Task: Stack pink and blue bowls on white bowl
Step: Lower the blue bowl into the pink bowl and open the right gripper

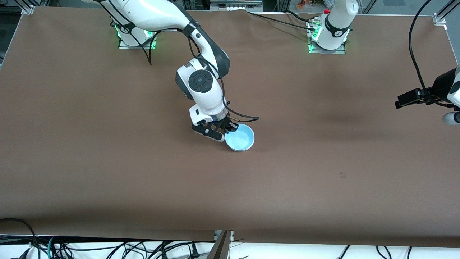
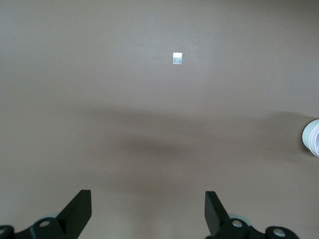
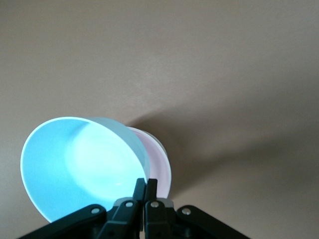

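brown table (image 1: 107,162), cables (image 1: 107,248) along edge

A robotics lab is shown. Two white arm bases (image 1: 136,34) (image 1: 329,34) are bolted to metal plates, lit green, along one edge of a wide worktop (image 1: 107,162) covered in plain brown sheeting. Aluminium framing (image 1: 444,14) is seen at the corners. Loose black cables (image 1: 107,248) are bundled along the edge nearest the front camera, and a black camera mount (image 1: 413,98) is clamped at the left arm's end.
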You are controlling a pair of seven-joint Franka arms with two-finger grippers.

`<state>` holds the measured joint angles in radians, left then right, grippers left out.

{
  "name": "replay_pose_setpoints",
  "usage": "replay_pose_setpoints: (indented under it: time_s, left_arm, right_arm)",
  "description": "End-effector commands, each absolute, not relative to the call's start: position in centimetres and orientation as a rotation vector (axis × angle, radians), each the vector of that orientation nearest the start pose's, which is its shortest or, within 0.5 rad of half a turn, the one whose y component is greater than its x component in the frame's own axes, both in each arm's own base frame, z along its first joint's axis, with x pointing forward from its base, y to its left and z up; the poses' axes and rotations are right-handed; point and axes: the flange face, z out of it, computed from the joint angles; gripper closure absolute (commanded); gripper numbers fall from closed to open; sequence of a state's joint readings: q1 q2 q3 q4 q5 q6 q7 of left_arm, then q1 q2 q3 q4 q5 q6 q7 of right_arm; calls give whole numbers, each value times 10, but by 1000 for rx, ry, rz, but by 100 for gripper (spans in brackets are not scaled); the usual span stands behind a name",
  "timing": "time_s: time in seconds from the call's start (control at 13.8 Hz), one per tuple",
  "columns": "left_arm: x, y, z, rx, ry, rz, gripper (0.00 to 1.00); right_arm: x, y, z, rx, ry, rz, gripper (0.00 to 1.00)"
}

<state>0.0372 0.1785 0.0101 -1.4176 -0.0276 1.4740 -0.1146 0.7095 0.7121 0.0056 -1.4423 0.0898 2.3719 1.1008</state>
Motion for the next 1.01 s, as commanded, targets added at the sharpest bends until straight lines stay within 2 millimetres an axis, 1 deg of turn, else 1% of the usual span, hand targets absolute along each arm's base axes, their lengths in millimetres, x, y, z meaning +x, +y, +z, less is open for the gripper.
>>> replay_pose_setpoints:
  time_s: [0.0,0.22,0.43,0.58,0.94]
  left_arm:
    - [597,22,588,-3135,-259,192,0]
    - [597,22,588,-3135,-259,192,0]
    - [597,22,588,-3135,-259,192,0]
    - [597,22,588,-3135,-259,192,0]
    - [597,23,588,-3135,-261,192,0]
  right_arm:
    - [563,498,278,-2819,674,-116,100]
    - [562,498,265,-2832,678,-102,100]
    - [561,498,258,-2842,676,-97,100]
    - [556,502,249,-2854,669,-88,100]
    - [553,499,216,-2890,662,-64,100]
